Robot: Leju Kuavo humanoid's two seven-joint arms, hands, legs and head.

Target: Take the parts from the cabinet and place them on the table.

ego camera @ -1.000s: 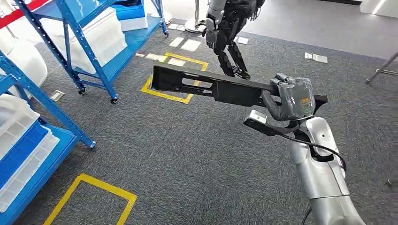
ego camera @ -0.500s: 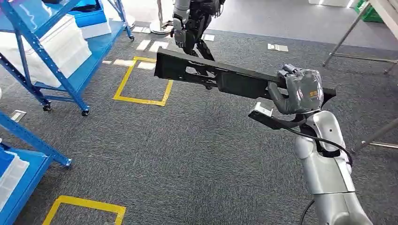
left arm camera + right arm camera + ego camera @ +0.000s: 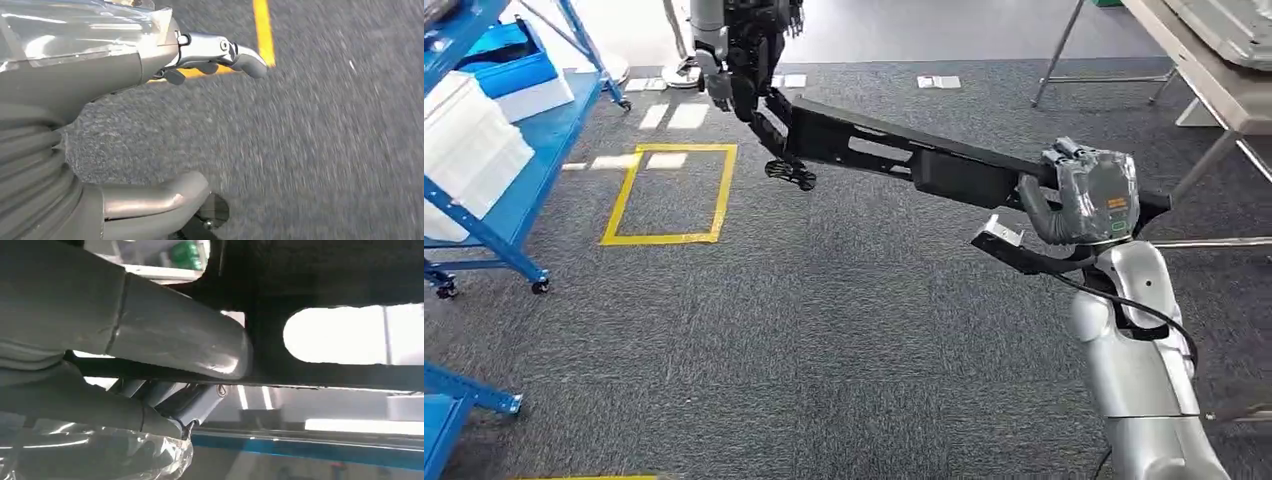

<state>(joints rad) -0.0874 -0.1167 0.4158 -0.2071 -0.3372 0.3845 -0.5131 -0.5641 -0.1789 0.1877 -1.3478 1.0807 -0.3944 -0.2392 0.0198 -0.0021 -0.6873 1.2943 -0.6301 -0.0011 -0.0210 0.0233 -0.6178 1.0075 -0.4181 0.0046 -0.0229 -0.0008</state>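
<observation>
A dark grey carpet [image 3: 824, 330] with a rough, short pile covers the floor, and a yellow tape rectangle [image 3: 669, 190] is marked on it near the left side. At the left edge stands a blue metal rack [image 3: 484, 225] on small wheels, with white plastic bins [image 3: 469, 155] on its lower shelf. At the upper right corner a grey table [image 3: 1224, 95] with thin metal legs is seen partly. Another humanoid robot [image 3: 744, 60], dark and silver, stands at the top of the head view, beyond the far end of the part.

The long black plastic part [image 3: 924, 165] is held in the air above the carpet, well apart from the rack and not on the table. It is a flat, narrow, matte panel with several cut-out openings, and it stretches from the right hand toward the other robot.

The right hand [image 3: 1084, 195], covered with a clear plastic wrap, grips the near end of the part: in the right wrist view the thick grey thumb [image 3: 175, 335] presses one face of the black panel and the darker fingers [image 3: 170, 400] are curled on the other face. Under it the silver right arm [image 3: 1134, 370] is smooth and rounded, with a black cable along it.

The left hand [image 3: 150, 100] hangs above the carpet; its fingers [image 3: 220, 50] are apart from the thumb and hold nothing.
</observation>
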